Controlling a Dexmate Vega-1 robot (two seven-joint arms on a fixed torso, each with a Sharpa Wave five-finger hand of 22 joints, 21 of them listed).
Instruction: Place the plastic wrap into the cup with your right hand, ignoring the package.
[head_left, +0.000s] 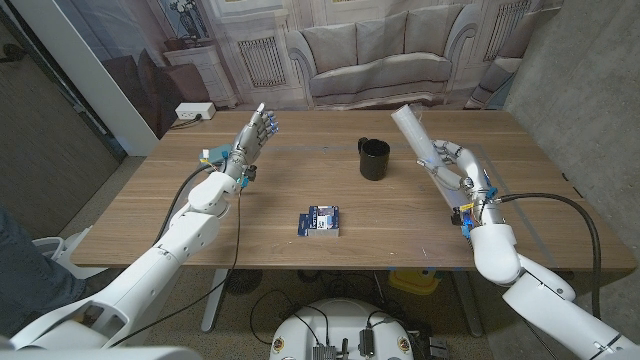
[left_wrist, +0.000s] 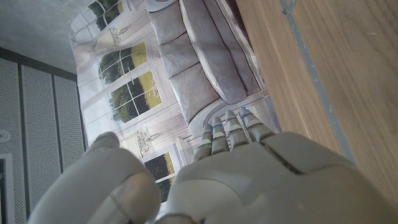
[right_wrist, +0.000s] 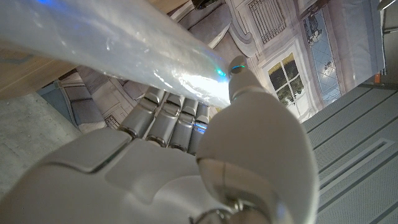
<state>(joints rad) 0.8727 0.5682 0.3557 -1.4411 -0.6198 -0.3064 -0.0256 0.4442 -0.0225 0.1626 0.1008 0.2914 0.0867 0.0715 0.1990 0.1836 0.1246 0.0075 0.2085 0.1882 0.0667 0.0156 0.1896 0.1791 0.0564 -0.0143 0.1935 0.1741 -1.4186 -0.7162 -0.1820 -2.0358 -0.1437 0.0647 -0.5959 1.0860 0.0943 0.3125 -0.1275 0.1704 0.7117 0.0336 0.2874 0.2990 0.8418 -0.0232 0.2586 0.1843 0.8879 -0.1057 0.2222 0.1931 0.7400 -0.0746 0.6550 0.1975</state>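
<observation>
- Head view: the right hand (head_left: 458, 170) is raised above the wooden table (head_left: 400, 215) at about 3 o'clock, gripping a roll of plastic wrap (head_left: 412, 133).
- Roll is tilted, its free end pointing toward 11 o'clock, up and away from the hand; lower end sticks out past the grasp.
- Black cup (head_left: 374, 159) stands upright on the table just past centre, toward 12 o'clock, handle on its far left side. The roll's upper end is near the cup, off to its right and above it, not over the mouth and not touching.
- Blue and white package (head_left: 320, 221) lies flat near the table's middle, toward 6 o'clock from the cup, well apart from both hands.
- Left hand (head_left: 254, 137) is up at about 10 o'clock, holding nothing, fingers straight and close together, thumb set apart.
- Right wrist view: the roll (right_wrist: 124, 50) crosses the fingers (right_wrist: 165, 118), glossy and translucent; fingers lie side by side behind it, thumb pressed against it from the near side.
- Left wrist view: the left hand's (left_wrist: 236, 180) fingers (left_wrist: 227, 127) are extended side by side, table edge beside them.
- White box (head_left: 194, 111) sits on the table's far left corner, in front of a printed sofa backdrop (head_left: 380, 45).
</observation>
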